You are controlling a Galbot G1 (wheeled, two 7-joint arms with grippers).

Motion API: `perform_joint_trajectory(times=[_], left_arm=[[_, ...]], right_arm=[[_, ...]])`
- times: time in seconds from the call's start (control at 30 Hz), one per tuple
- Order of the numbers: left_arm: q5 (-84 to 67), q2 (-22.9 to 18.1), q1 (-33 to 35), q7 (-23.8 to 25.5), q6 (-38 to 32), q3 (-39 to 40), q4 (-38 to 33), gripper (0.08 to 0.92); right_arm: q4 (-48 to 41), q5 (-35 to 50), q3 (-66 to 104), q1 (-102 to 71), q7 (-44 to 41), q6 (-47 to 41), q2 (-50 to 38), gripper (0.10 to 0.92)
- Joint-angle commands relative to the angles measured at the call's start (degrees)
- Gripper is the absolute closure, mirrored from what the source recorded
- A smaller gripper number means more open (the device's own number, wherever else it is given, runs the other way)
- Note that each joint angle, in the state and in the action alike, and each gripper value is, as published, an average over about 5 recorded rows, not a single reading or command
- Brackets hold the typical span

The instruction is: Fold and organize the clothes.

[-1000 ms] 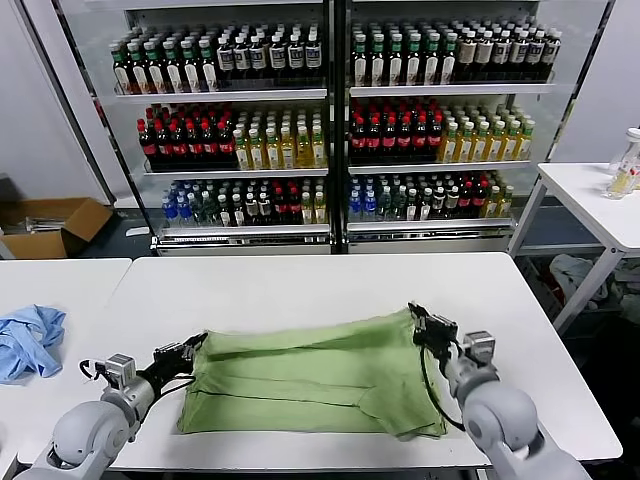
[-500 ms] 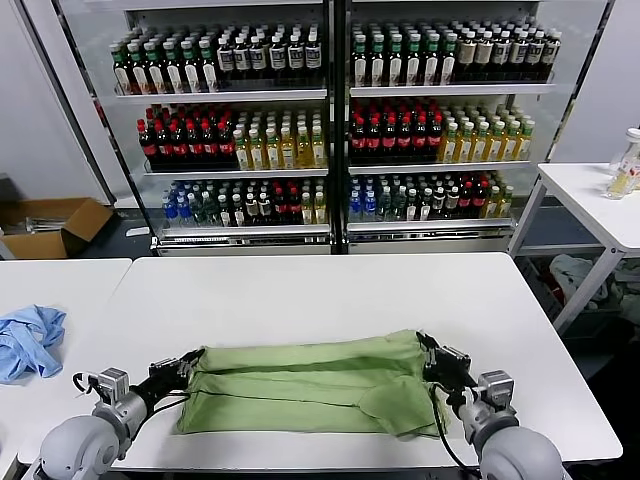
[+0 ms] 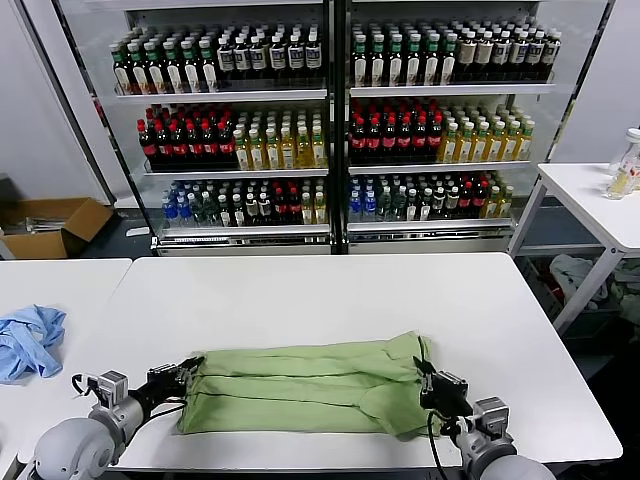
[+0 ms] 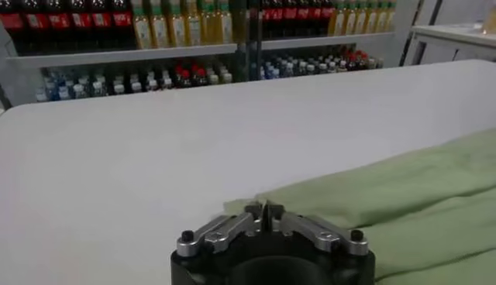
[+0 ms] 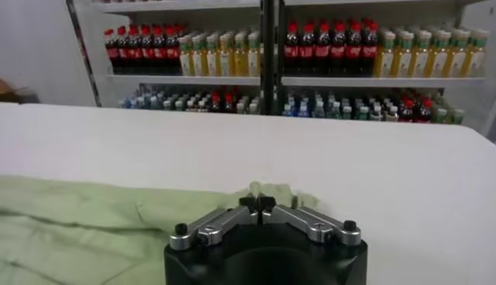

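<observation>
- The shirt lies folded into a long band across the lower middle of the frame, on the near part of the table.
- The left gripper sits at the band's left end, lower left of the frame.
- The right gripper sits at the band's right end, lower right.
- A crumpled cloth lies on a second table at the left edge.
- Shelves of bottles fill the upper frame, behind the table.
- A cardboard box rests on the floor at middle left.
- A side table stands at the right edge.
</observation>
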Motion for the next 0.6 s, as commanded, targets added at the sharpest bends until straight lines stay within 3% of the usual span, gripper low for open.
perform_joint_trajectory(times=[0.03,0.3,0.47,0.6], left_arm=[[2.22,-0.71,0.75,-2.39,-0.49,-0.88,-1.64,0.794],[2.38,-4.28,4.2,-15.05,-1.52,-1.21,-8.87,0.569],[3.8,-9.79,7.09,-26.47,0.78,2.27,-12.85,0.404],[5.4,-13.94,7.71,-32.64,1.45,4.15,-12.55,0.283]], right_arm=[[1.39,-2.43,0.81,-2.13,0.42,0.16,0.19,0.872],[4.3,-3.75,5.44,-2.97,0.72,0.66,1.05,0.638],[4.17,-5.66,5.88,-3.16,0.9,1.15,1.88,0.499],[3.95,-6.76,5.36,-3.26,1.02,1.32,2.31,0.387]])
